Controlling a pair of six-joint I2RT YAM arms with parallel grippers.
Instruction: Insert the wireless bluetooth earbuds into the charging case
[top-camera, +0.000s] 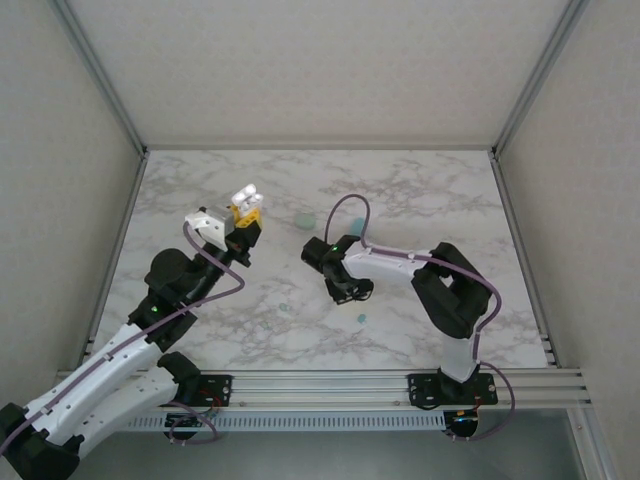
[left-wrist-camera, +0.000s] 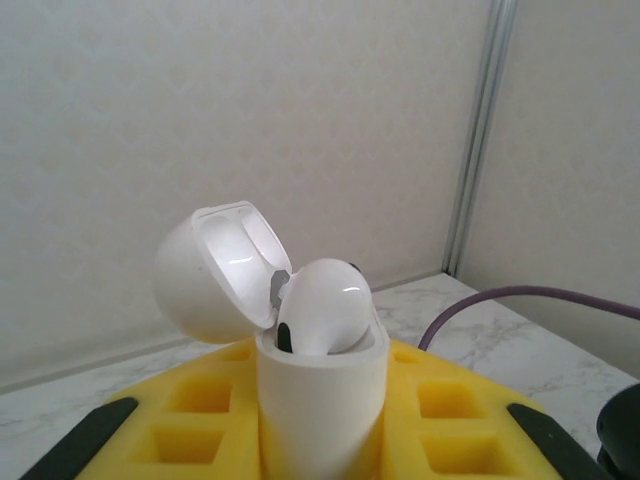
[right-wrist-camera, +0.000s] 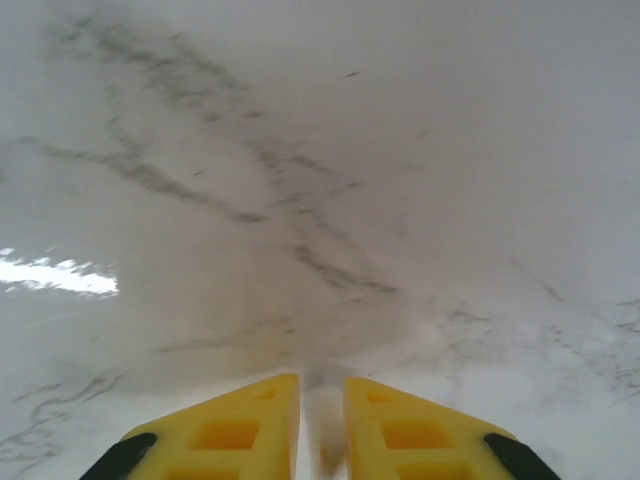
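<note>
The left gripper (top-camera: 246, 213) was clamped on a white case (left-wrist-camera: 322, 410), held upright above the table (top-camera: 430, 190) with its lid open; a white earbud (left-wrist-camera: 325, 305) sat in the case's mouth, its rounded top showing above the rim; the right gripper (right-wrist-camera: 322, 425) pointed down close over the marble, fingers almost together, a pale blur between them, perhaps a bud; a teal mark (top-camera: 361, 318) lay near it.

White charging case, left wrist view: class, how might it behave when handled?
The white charging case, glossy and rounded, probably slips easily. Its open hinged lid may swing shut if bumped. The white earbud sits proud, so tipping might spill it.
</note>
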